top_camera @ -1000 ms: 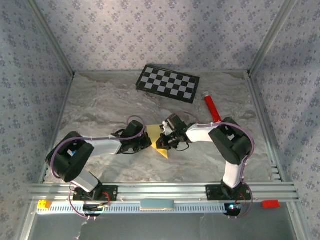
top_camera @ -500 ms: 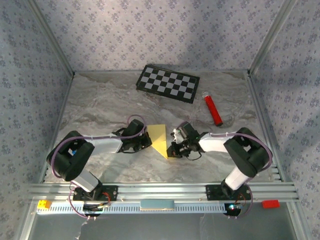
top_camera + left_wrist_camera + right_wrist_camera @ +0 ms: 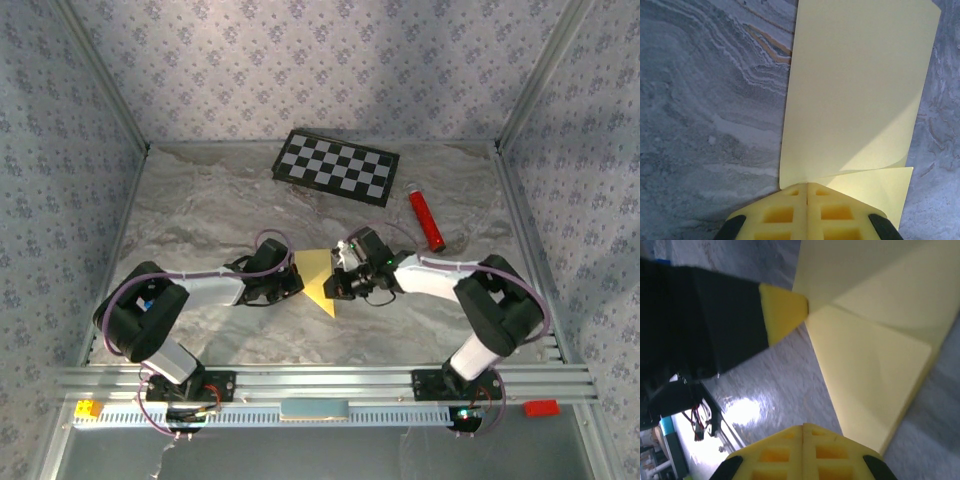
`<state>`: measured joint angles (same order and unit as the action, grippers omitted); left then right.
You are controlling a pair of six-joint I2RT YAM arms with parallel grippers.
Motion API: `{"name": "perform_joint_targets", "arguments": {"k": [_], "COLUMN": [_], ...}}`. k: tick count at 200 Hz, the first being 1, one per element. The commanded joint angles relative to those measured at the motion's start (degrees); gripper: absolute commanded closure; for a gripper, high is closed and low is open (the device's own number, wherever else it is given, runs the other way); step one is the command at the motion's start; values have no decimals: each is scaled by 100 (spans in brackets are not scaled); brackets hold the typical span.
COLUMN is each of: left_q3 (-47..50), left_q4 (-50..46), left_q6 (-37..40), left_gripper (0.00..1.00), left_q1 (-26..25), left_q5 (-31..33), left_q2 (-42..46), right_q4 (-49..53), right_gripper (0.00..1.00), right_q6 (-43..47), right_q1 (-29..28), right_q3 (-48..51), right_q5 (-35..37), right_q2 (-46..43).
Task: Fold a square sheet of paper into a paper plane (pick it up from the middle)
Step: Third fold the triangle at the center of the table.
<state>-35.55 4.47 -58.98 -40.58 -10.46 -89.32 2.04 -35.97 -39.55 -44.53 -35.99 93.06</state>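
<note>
The square sheet of paper (image 3: pixel 317 278) lies folded on the marble table between the two arms, pale yellow, with one flap raised off a lower layer (image 3: pixel 855 90). My left gripper (image 3: pixel 298 278) is shut, its tips (image 3: pixel 807 186) resting against the sheet's left edge; no paper shows in the seam between its fingers. The right wrist view catches that same left gripper (image 3: pixel 785 307) touching the paper (image 3: pixel 875 370) at a fold corner. My right gripper (image 3: pixel 337 285) is shut and holds nothing, hovering low over bare table (image 3: pixel 803 427) just beside the sheet's near edge.
A black-and-white checkerboard panel (image 3: pixel 337 167) lies at the back of the table. A red tube (image 3: pixel 424 217) lies to its right. Metal frame posts and patterned walls close in the sides, and an aluminium rail (image 3: pixel 320 380) runs along the front.
The right gripper pulled away to the right off the paper, then came back left to its edge. The left arm and the sheet stayed put.
</note>
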Motion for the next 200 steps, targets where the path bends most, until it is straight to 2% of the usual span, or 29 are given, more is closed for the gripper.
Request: {"name": "perform_joint_targets", "arguments": {"k": [1, 36, 67, 96, 148, 200], "left_q3": [45, -76, -157, -179, -330, -89], "left_q4": [-530, -572, -321, -97, 449, 439], "left_q6": [63, 118, 305, 522, 539, 615], "left_gripper": [100, 100, 90, 89, 90, 93], "left_q1": [-11, -11, -59, -193, -294, -150], "left_q5": [209, 149, 84, 7, -518, -96], "left_q2": [-99, 87, 511, 745, 44, -289], "right_q4": [107, 149, 99, 114, 158, 142], "right_gripper": [96, 100, 100, 100, 100, 100], "right_q6": [40, 41, 40, 42, 52, 60], "right_q1": [-48, 16, 81, 133, 144, 158], "right_q3": [-177, 139, 370, 351, 361, 453], "right_q5": [-97, 72, 125, 136, 161, 199], "right_q2": [439, 661, 680, 689, 661, 691]}}
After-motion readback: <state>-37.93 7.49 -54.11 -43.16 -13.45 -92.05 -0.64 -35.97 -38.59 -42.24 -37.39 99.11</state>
